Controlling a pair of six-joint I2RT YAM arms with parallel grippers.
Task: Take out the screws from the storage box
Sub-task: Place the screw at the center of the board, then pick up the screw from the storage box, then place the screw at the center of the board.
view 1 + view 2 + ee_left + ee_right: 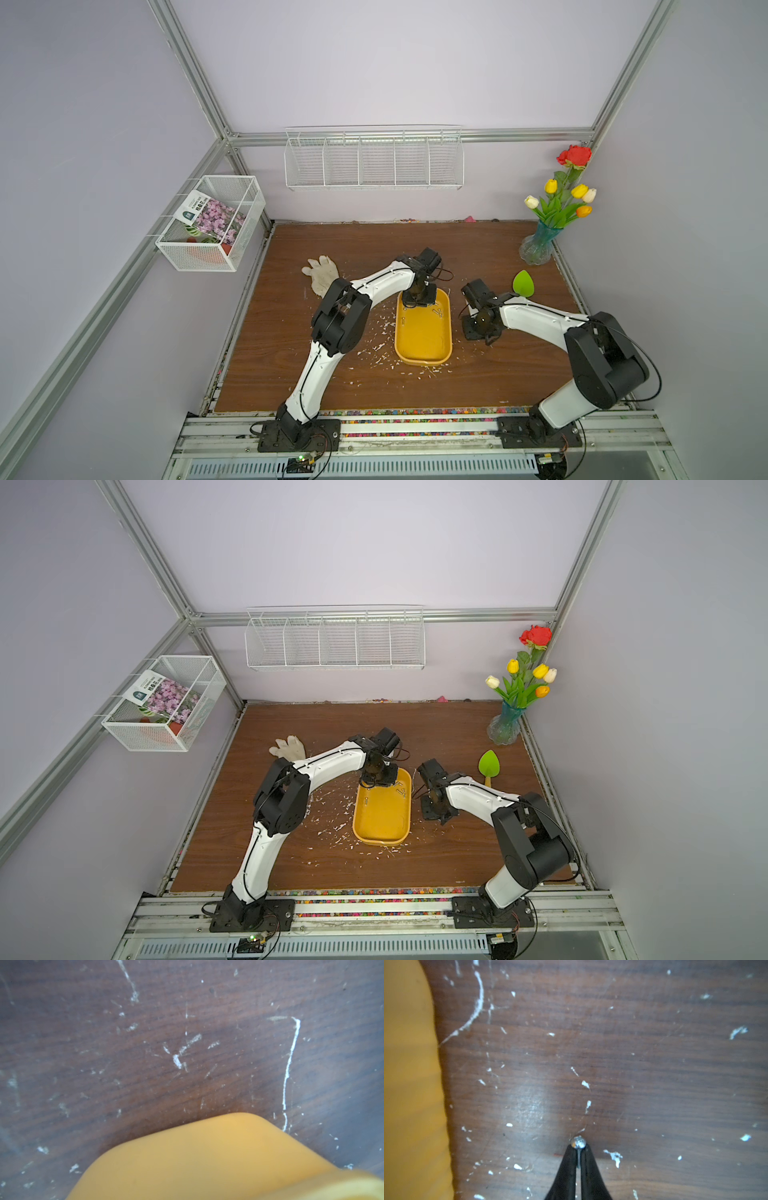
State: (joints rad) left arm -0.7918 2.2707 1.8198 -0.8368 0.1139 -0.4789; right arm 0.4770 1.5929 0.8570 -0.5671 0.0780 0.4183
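We are mid-transfer, with both arms at work. The storage box (424, 340) lies at the centre of both top views. Several screws (400, 789) lie inside it, most near its upper end in the frame and one by its left wall.

The right gripper (578, 1147) hangs low over the bare wooden table (498, 249), just right of the box in a top view. Its tips are pinched on one screw (578, 1142), whose head shows between them.

The left gripper (417, 301) is down inside the upper end of the box. Its jaws are together, but we cannot tell whether a screw is caught between them, because its wrist view shows only a box corner and tabletop.

We judge that the right side next needs to part its tips and set the screw on the table, clear of the box wall. The left needs a straight lift over the low rim, and another try if it comes up empty. The white flecks (380, 347) around the box could be mistaken for screws.
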